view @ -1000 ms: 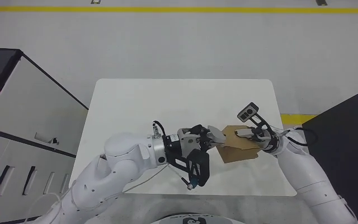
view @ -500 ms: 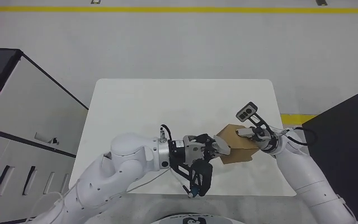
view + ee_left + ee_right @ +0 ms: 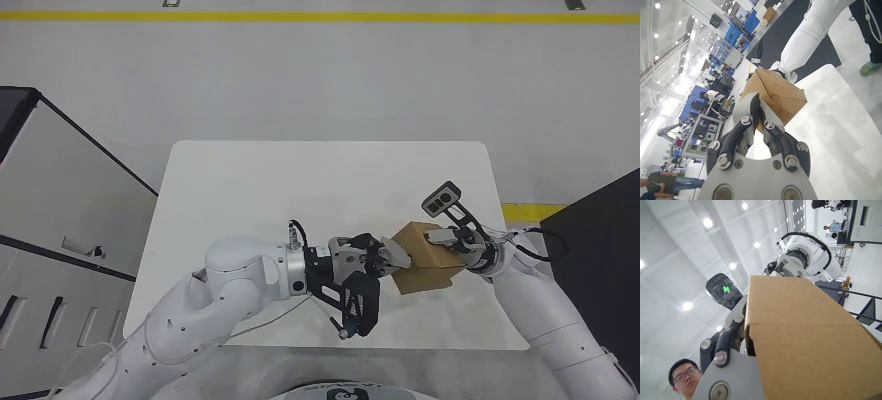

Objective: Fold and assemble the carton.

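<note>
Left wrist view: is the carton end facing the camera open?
No, the end of the carton that faces the camera is closed, with its flaps folded across one another.

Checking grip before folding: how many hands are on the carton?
2. The left hand presses with shut fingers on the carton at its end nearer the table middle; the right hand grips the opposite end.

A green lightning-bolt sign glows on the black device (image 3: 723, 292). One large dark letter stands on a far white board (image 3: 740, 17).
</note>
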